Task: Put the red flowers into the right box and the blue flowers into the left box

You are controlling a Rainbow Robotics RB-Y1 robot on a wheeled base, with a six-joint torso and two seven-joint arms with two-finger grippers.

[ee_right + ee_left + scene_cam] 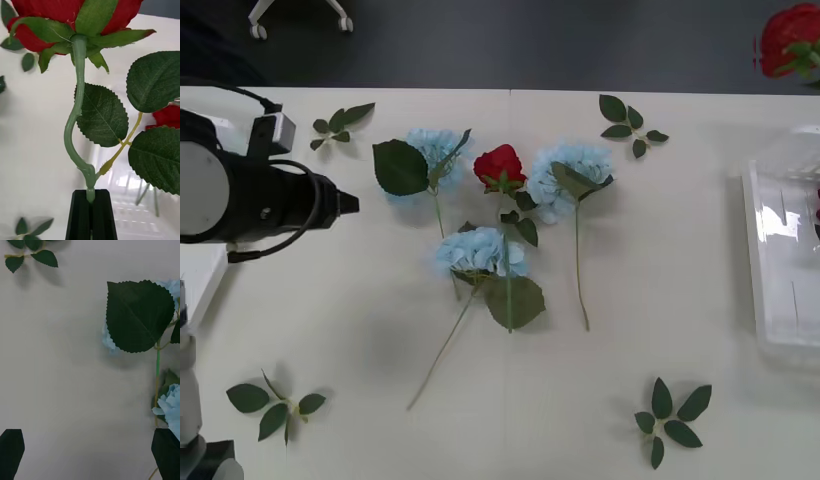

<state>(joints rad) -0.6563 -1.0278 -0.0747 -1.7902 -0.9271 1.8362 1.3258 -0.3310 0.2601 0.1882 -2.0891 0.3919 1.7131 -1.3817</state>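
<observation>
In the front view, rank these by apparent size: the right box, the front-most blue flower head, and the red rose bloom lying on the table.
1. right box, cut off by the picture's edge yet still largest.
2. Front-most blue flower head.
3. Red rose bloom on the table, smallest.

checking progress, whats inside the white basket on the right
In the right basket, the right wrist view shows one red rose behind the held rose's leaves, plus green stems. Those leaves cover the rest.
</observation>
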